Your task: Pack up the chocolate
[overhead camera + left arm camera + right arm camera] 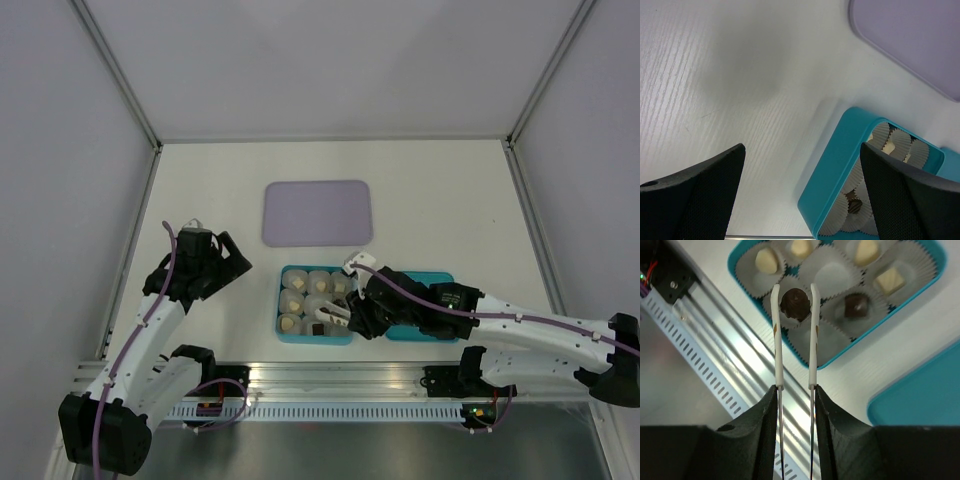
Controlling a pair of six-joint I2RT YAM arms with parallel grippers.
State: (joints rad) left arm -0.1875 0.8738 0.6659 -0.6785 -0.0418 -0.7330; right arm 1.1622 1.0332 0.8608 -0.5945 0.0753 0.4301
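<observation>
A teal box (283,300) holds several white paper cups. Cream chocolates (766,259) and two dark chocolates (856,305) sit in its cups. My right gripper (795,390) carries thin white-tipped tongs (776,315) shut on a round dark chocolate (795,304), held above a cup at the box's near edge. In the top view that gripper (345,312) is at the box's right side. My left gripper (235,262) is open and empty over bare table left of the box. In its wrist view (802,150) the box wall (835,170) and a dark chocolate (854,205) show.
A flat lavender tray (317,212) lies behind the box. A second teal tray (435,275) lies right of the box, partly under my right arm. A slotted metal rail (330,385) runs along the near table edge. White walls enclose the table.
</observation>
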